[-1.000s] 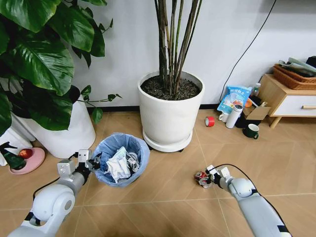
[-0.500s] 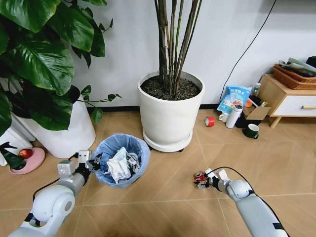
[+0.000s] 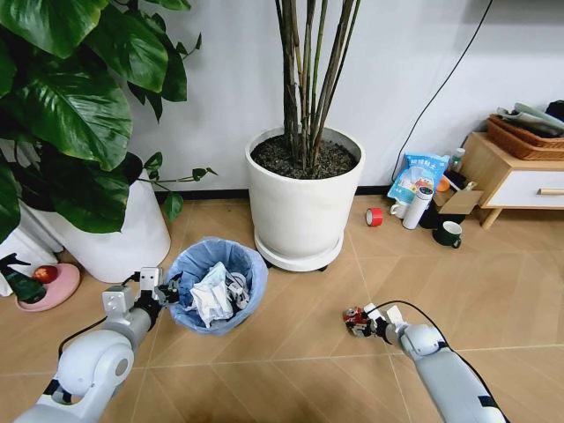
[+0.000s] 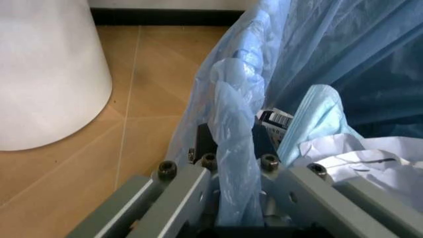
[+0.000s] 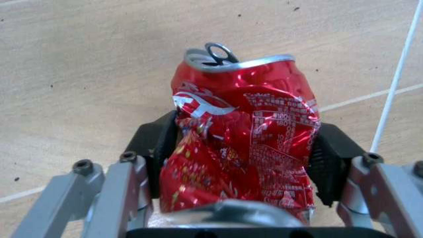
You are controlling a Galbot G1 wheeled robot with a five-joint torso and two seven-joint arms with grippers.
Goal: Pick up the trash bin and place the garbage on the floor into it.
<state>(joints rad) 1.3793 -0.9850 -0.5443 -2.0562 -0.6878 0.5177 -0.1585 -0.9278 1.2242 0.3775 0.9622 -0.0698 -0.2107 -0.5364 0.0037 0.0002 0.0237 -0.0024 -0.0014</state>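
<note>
A Galbot G1 works over the light brown, chevron-patterned wood-look tile floor (image 3: 291, 352), both arms reaching forward from the bottom of the head view. Beyond the two grippers, against the wall, stands a large round white ceramic plant pot (image 3: 304, 198) of dark soil and bare stems. A second big white pot (image 3: 123, 233) under broad green leaves sits ahead of the left gripper, on its outer side.

Just beside the left gripper (image 3: 167, 293), on the side toward the other arm, is the small round trash bin (image 3: 217, 284), lined with a crinkly light-blue plastic bag and already holding crumpled white paper (image 3: 210, 295). The left gripper is clenched on the bin's near rim: in the left wrist view its black pads (image 4: 204, 140) pinch a gathered fold of the blue liner (image 4: 231, 163) between them, with white paper and a barcoded scrap just past the fingers inside the bin.

Well apart from the bin, across the floor, the right gripper (image 3: 363, 321) grasps the crushed red aluminium drink can (image 3: 355, 318), low over the tiles. In the right wrist view the can (image 5: 243, 148) stands between the two black pads (image 5: 330, 163), pull-tab end pointing away from the wrist, its dented sides touching both pads.

Farther ahead of the right gripper and toward the wall lie a small red tape roll (image 3: 374, 216), an upright blue snack bag (image 3: 416, 176) and a dark green mug (image 3: 450, 233), beside a low wooden cabinet (image 3: 507, 181).
</note>
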